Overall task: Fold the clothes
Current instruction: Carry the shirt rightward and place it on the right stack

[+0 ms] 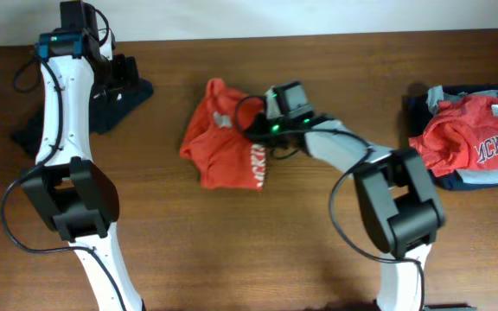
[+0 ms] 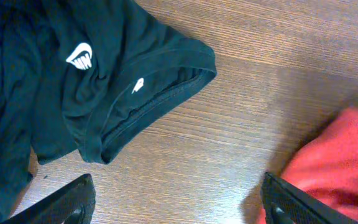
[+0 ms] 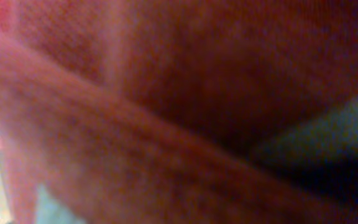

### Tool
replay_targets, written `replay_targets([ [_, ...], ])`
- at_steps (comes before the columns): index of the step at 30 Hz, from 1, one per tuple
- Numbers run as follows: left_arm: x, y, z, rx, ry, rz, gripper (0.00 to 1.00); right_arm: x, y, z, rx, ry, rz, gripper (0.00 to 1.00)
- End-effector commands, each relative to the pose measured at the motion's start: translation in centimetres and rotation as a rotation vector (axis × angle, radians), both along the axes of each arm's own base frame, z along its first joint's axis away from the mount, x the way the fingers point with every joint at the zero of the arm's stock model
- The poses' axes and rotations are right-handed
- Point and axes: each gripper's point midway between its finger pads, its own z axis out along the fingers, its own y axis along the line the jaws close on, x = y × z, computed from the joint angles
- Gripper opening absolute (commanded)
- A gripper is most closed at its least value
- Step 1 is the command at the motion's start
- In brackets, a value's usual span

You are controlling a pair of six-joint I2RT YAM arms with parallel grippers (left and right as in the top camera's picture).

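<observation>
Jaws of the right gripper (image 1: 256, 130) are closed on the right edge of the shirt (image 1: 219, 142). Its wrist view is filled with blurred red cloth pressed close to the lens, and the fingertips themselves are hidden. Jaws of the left gripper (image 2: 178, 198) stand wide and hold nothing, and its fingers (image 2: 73, 202) hang over the edge of the black garment.

The shirt lies bunched at the middle of the table (image 1: 232, 250), nearer the far edge, with white lettering showing along its lower right fold. The black garment (image 2: 55, 93) lies crumpled at the far left corner, partly beneath the left gripper. It has a small white logo and a white tag mark. A strip of bare table separates it from the shirt. A pile (image 1: 478, 142) of clothes sits at the right edge, well apart from the shirt, with a red printed top uppermost. The whole near half of the table is open wood, as is the stretch between shirt and pile.

The left arm (image 1: 63, 112) runs straight up the left side from the near edge, its wrist over the black garment. The right arm (image 1: 353, 155) rises from the near right, bends at the elbow and reaches left and low to the shirt.
</observation>
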Motion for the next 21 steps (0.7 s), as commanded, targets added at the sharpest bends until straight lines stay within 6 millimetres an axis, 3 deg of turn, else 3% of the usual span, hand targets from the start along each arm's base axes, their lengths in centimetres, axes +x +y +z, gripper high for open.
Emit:
replay_targets([
  [1, 0.1, -0.1, -0.1, -0.006, 0.000, -0.014, 0.85, 2.5, -2.8, 7.3, 0.067, -0.137, -0.046, 0.04],
  [7, 0.0, -0.3, -0.1, -0.006, 0.001, -0.017, 0.85, 4.2, -8.5, 12.7, 0.109, -0.212, -0.165, 0.04],
  [8, 0.1, -0.3, -0.1, -0.006, 0.000, -0.018, 0.85, 4.4, -10.4, 14.2, 0.123, -0.228, -0.203, 0.04],
  [11, 0.1, -0.3, -0.1, -0.006, -0.001, -0.018, 0.85, 4.5, -13.3, 16.4, 0.130, -0.260, -0.259, 0.04],
  [21, 0.1, -0.5, -0.1, -0.006, 0.000, -0.020, 0.85, 3.4, -23.9, 20.6, 0.108, -0.308, -0.461, 0.04],
])
